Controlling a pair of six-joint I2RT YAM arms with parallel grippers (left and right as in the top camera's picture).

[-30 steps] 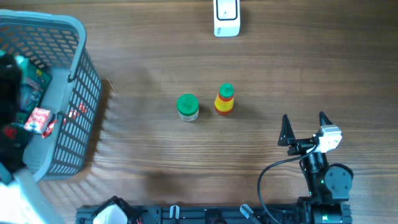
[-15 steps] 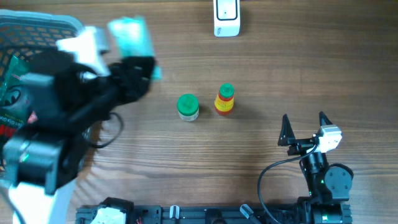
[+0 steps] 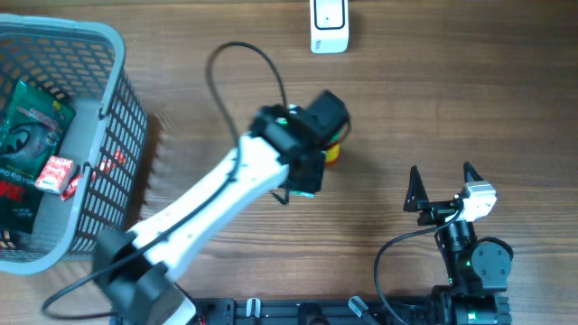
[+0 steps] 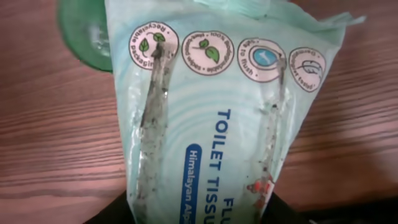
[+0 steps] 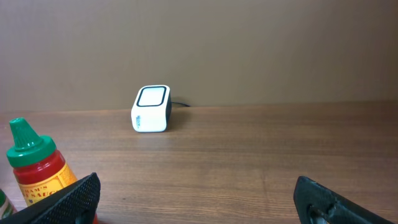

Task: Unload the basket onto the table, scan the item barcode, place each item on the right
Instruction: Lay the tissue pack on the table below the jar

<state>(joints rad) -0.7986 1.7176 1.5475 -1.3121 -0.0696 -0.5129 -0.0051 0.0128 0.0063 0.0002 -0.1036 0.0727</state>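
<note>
Evidently left jaws are clamping the toilet tissue pack [image 4: 217, 124] by one end; it's looking light, squashy, slick, so gentle squeeze; right jaws standing apart

- The table [image 3: 452, 90] is brown wood, with lines running along it.
- A gray basket [image 3: 126, 144] sits on the left end of the table.
- A white scanner [image 3: 329, 25] stands at the far edge, near the middle.
- A red sauce bottle [image 5: 34, 171] with a green cap stands in the middle part.
- A jar [image 4: 81, 37] with a green lid stands on the wood too.
</note>
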